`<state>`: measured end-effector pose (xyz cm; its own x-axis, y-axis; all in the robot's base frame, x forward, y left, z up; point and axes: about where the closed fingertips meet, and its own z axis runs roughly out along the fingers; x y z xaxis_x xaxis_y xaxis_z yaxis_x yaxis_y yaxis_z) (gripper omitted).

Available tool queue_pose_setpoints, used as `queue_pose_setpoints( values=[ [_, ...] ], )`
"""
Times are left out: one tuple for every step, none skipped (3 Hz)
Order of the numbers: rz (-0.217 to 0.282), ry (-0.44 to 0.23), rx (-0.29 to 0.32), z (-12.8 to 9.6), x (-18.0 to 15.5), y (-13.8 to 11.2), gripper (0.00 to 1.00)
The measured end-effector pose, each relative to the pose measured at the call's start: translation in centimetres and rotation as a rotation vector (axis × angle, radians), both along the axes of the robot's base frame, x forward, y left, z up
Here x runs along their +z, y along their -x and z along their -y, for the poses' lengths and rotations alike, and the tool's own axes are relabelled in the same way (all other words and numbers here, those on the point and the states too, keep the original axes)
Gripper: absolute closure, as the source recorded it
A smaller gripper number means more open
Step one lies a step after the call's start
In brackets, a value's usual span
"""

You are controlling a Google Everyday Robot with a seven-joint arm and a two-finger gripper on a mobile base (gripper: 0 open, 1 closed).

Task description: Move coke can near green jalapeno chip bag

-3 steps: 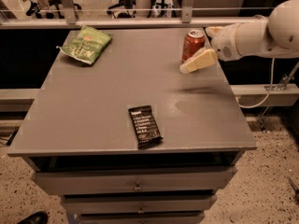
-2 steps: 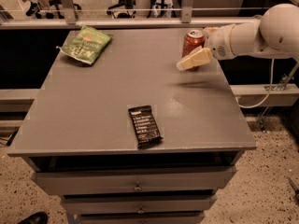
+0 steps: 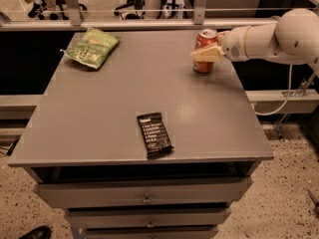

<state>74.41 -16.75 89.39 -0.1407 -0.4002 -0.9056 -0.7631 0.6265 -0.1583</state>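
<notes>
While upright, coke can between gripper fingers (rear-right).

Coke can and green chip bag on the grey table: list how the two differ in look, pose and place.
1. The small red-orange cylindrical coke can stands upright; the crinkled green jalapeno chip bag lies flat.
2. The can is narrow; the bag is wider.
3. The can is at the far right with the gripper at it; the bag lies far left, with nothing at it.
Both rest on the grey table.
</notes>
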Motion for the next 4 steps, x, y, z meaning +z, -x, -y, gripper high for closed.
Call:
queue_pose_setpoints(
  values=[
    [0.025,-0.028,-0.009,0.8,1.3,-0.7,0.7],
    [0.025,-0.03,-0.006,0.6,1.3,-0.8,0.93],
    [0.026,-0.034,0.001,0.1,1.2,-0.8,1.0],
    [0.036,-0.045,0.012,-0.8,1.3,-0.8,1.0]
  ],
)
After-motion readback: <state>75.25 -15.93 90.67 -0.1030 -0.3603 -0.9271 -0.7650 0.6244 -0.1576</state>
